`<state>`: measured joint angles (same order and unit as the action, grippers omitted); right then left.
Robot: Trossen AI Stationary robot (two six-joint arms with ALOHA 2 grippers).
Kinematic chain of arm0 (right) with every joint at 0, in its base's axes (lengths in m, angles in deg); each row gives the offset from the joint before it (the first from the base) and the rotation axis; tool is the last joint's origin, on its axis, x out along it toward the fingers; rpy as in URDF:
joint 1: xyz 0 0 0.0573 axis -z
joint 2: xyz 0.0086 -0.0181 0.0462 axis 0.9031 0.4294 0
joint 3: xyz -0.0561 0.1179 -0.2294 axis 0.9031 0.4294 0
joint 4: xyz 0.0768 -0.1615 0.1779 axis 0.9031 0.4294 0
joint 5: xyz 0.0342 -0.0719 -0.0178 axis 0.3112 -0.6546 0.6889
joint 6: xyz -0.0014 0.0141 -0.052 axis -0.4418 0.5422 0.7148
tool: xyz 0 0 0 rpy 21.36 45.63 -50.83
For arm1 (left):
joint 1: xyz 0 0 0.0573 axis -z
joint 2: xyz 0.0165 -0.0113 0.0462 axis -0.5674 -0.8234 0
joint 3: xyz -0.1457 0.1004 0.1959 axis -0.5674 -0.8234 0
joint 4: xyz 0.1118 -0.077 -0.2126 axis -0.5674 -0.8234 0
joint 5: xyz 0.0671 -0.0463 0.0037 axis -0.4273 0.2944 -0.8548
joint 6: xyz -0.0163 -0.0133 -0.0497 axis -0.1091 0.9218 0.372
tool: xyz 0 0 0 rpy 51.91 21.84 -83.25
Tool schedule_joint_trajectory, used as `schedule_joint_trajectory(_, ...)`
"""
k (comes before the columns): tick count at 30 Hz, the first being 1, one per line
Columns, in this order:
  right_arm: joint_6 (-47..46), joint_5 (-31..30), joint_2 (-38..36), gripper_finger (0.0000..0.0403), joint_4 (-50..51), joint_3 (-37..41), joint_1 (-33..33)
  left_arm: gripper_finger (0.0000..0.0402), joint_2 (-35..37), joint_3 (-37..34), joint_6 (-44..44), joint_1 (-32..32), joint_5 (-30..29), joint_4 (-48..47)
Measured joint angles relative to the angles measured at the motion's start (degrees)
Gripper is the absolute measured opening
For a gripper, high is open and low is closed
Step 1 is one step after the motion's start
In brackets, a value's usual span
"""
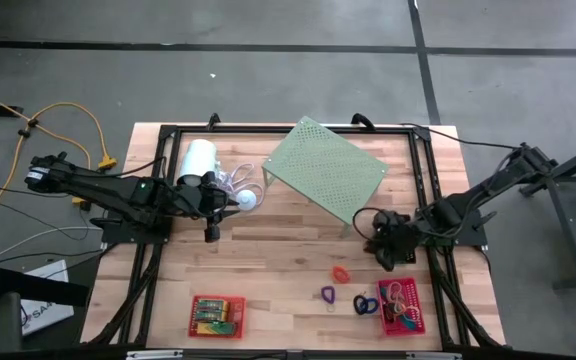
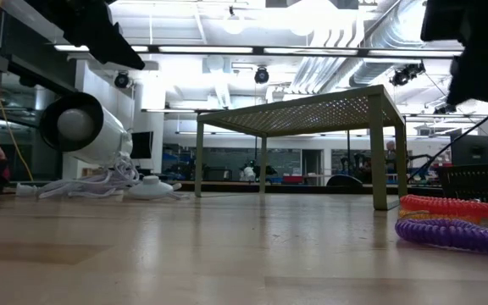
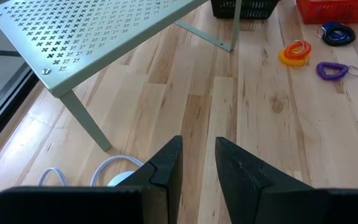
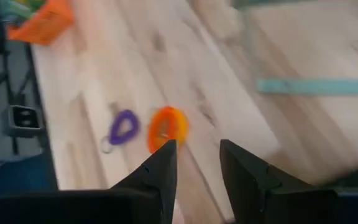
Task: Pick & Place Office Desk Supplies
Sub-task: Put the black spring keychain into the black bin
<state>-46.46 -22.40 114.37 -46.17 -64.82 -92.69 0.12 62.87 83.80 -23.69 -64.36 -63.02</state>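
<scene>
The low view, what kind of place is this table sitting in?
Probably a robotics lab or workshop in an industrial-style hall. Behind the wooden table the low view shows exposed ceiling ducts, strip lights and equipment benches in the background. From above, a bare concrete floor surrounds the table, with a yellow cable lying across it.

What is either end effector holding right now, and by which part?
Nothing is held. The left end effector and the right end effector both show an empty gap between their fingers.

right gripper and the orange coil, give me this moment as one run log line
right gripper: open, empty, near orange coil | purple coil: beside it on table | left gripper: empty, by white cylinder
</scene>
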Motion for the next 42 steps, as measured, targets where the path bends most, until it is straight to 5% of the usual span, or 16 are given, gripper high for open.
schedule_joint_trajectory(10,12.85,6.08,6.55,0.0109,-17.95,0.0,0.0,0.0089,0.0,0.0,0.0,0.01,0.0,0.01)
schedule_joint_trajectory(20,20.78,12.84,14.3,0.0109,-21.59,0.0,-0.31,0.0089,0.0,0.0,0.02,0.0,0.0,0.01)
schedule_joint_trajectory(30,29.47,10.61,21.99,0.0109,-24.83,-2.01,-4.58,0.0089,0.0,0.0,0.01,0.0,0.0,0.01)
schedule_joint_trajectory(42,29.25,10.02,26.78,0.0109,-24.57,-2.69,-8.02,0.0089,0.0,0.0,0.0,0.0,0.0,0.02)
